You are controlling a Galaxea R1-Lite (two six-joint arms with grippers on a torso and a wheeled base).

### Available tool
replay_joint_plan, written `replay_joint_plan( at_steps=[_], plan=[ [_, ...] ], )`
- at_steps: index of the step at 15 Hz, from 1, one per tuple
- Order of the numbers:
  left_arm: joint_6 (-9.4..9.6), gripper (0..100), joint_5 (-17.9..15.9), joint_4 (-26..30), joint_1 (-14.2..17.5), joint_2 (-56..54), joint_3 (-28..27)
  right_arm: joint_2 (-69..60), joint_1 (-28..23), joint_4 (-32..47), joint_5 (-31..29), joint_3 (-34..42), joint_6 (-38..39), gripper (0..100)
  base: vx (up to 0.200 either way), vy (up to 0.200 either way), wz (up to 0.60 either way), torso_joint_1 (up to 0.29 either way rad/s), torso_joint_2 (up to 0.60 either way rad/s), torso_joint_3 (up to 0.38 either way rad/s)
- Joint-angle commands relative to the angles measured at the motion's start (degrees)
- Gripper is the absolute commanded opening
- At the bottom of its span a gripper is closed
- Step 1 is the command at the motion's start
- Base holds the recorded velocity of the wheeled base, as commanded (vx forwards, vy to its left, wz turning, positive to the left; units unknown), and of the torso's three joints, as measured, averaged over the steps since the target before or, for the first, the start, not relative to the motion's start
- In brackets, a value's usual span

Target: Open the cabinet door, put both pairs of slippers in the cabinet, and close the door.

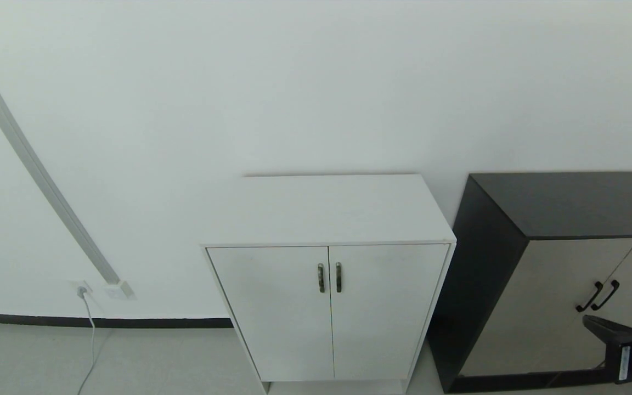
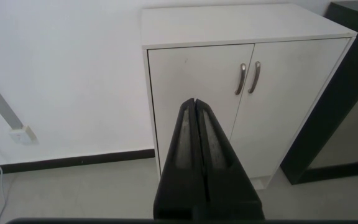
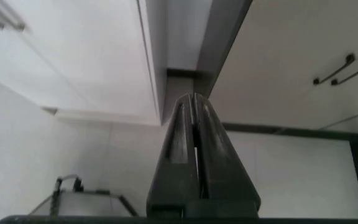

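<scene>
The white cabinet (image 1: pixel 327 307) stands against the wall with both doors closed, and its two metal handles (image 1: pixel 329 277) sit side by side at the centre seam. In the left wrist view the same cabinet (image 2: pixel 197 68) lies ahead, and my left gripper (image 2: pixel 194 102) is shut and empty a good way short of its left door. My right gripper (image 3: pixel 194 98) is also shut with nothing in it, low in front of the black cabinet's doors. My right arm (image 1: pixel 623 345) shows at the lower right, in front of the black cabinet.
A black cabinet (image 1: pixel 491 258) with glossy grey doors and black handles (image 1: pixel 598 296) stands just right of the white one. A wall socket with a hanging cable (image 1: pixel 82 291) and a slanted conduit (image 1: pixel 36 164) are on the left. Pale floor (image 1: pixel 129 362) lies open in front.
</scene>
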Motion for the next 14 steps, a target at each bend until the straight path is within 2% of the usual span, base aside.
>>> replay_joint_plan(
  at_steps=[1, 7, 11, 14],
  plan=[
    [0.02, 0, 0.0, 0.0, 0.0, 0.1, 0.0, -8.0, -0.2, 5.6, 1.2, 0.5, 0.1, 0, 0.0, 0.0, 0.0, 0.0, 0.0, 0.0],
    [0.11, 0, 0.0, 0.0, 0.0, 0.1, 0.0, -16.2, -0.2, 19.7, 3.8, 1.6, 0.1, 0, 0.0, 0.0, 0.0, 0.0, 0.0, 0.0],
    [0.11, 0, 0.0, 0.0, 0.0, 0.1, 0.0, -17.3, -0.2, 20.9, 4.6, 4.8, 0.2, 0, 0.0, 0.0, 0.0, 0.0, 0.0, 0.0],
    [0.11, 0, 0.0, -0.1, 0.0, 0.1, 0.1, -19.3, -0.2, 25.5, 4.8, 5.2, 0.5, 0, 0.0, 0.0, 0.0, 0.0, 0.0, 0.0]
  ],
)
